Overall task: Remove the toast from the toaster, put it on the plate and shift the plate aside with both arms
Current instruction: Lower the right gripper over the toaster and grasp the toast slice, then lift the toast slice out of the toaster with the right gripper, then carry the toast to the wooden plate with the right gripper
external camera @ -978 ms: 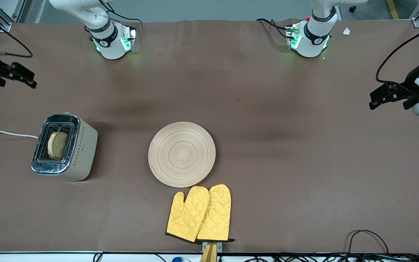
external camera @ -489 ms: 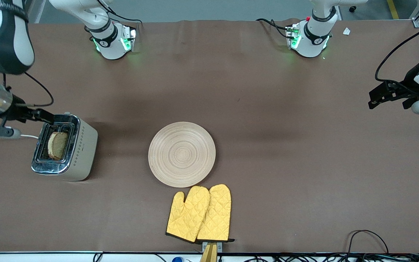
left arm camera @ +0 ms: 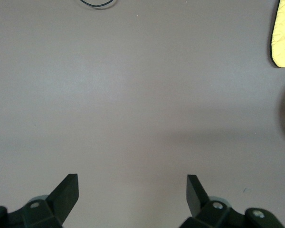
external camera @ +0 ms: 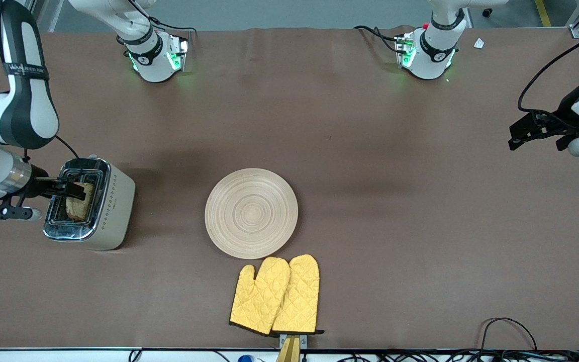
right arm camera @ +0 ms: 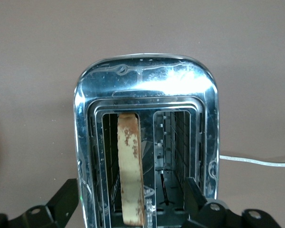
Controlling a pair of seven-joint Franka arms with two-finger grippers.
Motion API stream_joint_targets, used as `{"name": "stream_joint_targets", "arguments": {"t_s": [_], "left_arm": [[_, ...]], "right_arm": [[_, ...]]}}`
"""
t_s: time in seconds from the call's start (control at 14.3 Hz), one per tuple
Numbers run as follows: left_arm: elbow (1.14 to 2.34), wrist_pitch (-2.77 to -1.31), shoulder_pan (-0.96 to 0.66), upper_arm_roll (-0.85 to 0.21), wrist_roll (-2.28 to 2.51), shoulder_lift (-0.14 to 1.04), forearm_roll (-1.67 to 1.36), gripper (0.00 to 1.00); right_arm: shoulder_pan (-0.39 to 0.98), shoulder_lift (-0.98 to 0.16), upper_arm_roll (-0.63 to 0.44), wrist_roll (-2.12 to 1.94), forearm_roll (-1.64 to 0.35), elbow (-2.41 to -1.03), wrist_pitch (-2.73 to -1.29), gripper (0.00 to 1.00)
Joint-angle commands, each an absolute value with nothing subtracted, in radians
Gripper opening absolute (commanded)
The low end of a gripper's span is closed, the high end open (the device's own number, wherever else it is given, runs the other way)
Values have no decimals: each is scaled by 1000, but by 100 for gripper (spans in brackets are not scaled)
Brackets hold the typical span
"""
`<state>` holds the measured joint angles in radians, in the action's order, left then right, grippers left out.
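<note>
Toast [external camera: 80,203], a light brown slice with darker crust, stands in one slot of the chrome-topped cream toaster [external camera: 113,211] at the right arm's end of the brown worktop [external camera: 395,226]. Right gripper [external camera: 71,188] hovers over it, jaws spread. Left gripper [external camera: 523,136] waits over bare worktop, jaws spread. Round wooden plate [external camera: 251,213] sits mid-worktop.

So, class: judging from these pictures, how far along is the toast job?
Nothing is finished yet. The light brown toast slice stands in a slot of the chrome-topped beige toaster. In hand: the right gripper hovers over it, jaws open. Left: lift, place on the bare round wooden plate, move it. The left gripper waits open.
</note>
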<state>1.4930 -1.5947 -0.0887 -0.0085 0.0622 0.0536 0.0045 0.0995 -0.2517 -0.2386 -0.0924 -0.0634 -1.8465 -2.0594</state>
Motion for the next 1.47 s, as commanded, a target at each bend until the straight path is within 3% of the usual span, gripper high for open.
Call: {"name": "stream_joint_targets", "arguments": {"t_s": [0.0, 0.21, 0.28, 0.35, 0.63, 1.19, 1.4], "left_arm": [[1482, -1578, -87, -18, 69, 46, 15, 100], [1482, -1568, -89, -21, 69, 41, 14, 100], [1482, -1557, -89, -21, 71, 40, 14, 100], [1482, -1557, -89, -20, 64, 40, 14, 100], [1482, -1554, -78, -17, 52, 35, 14, 100], [1489, -1552, -77, -12, 58, 43, 15, 100], [1494, -1548, -69, -8, 58, 44, 24, 100]], "right_arm": [[87, -262, -229, -123, -91, -1842, -2069, 75], [87, -271, -229, -121, -92, -1842, -2068, 17], [86, -273, -229, -120, -92, -1842, -2066, 5], [86, -273, -229, -120, -95, -1842, -2063, 0], [87, -264, -227, -120, -106, -1824, -2030, 0], [97, -209, -222, -101, -106, -1576, -1630, 0], [152, -190, -219, 29, -120, -1566, -1586, 0]]}}
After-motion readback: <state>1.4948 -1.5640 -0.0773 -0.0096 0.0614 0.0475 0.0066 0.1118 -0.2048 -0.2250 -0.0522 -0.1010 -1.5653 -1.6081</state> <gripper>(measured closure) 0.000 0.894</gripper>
